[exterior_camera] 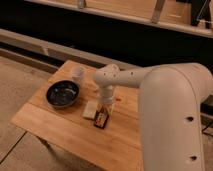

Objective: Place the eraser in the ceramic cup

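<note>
— Clearance on the wooden table [50, 127]?
— Open planks at the near-left corner. Dark, glossy round bowl [62, 94] toward the left edge. Ceramic cup [77, 73], small and pale, by the far edge.
— Gripper [105, 103]?
— Down at mid-table under the smooth white arm [165, 110], beside 2 flat items: the pale eraser [90, 109] lying between it and the bowl, and a dark packet [101, 119] just in front. Clenched or released: partly open; whether closing, cannot tell.

Wide dark bowl [63, 94] toward the left end of the wooden worktop [55, 126]; dark packet with orange markings [102, 119] flat near the middle.
</note>
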Robot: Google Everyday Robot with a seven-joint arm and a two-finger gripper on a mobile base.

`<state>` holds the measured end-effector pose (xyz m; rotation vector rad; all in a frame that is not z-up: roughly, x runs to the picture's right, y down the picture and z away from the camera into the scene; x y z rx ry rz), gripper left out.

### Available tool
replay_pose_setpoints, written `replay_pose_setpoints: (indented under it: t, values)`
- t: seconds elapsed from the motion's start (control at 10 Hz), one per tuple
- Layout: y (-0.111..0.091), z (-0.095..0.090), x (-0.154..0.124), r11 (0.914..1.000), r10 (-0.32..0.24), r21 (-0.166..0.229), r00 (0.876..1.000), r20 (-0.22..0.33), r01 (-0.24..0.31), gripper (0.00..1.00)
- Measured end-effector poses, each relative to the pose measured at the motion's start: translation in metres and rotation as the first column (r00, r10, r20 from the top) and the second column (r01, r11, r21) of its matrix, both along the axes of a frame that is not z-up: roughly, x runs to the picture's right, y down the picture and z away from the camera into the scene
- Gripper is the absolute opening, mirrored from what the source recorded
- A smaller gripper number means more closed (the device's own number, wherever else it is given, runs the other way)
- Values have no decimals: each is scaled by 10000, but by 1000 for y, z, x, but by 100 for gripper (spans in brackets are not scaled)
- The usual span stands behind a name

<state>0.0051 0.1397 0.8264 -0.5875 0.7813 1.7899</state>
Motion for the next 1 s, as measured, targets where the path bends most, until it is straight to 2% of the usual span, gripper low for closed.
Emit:
replay_pose_setpoints:
  t: [0.2, 0.4, 0.5, 0.6, 0.8, 1.0]
  values:
    - [-3, 0, -2, 9998, -150, 147, 9998, 91, 148, 3]
    - [-15, -6, -3, 9984, -276, 492, 9995, 132, 269, 0]
    - [-34, -17, -5, 9936, -536, 1008, 9985, 149, 518, 0]
    - [-45, -25, -10, 9882, -817, 1310, 9965, 171, 788, 0]
    - [-76, -49, -26, 9672, -1596, 2035, 9869, 231, 1516, 0]
    - [-104, -73, -46, 9404, -2336, 2585, 9721, 196, 2208, 0]
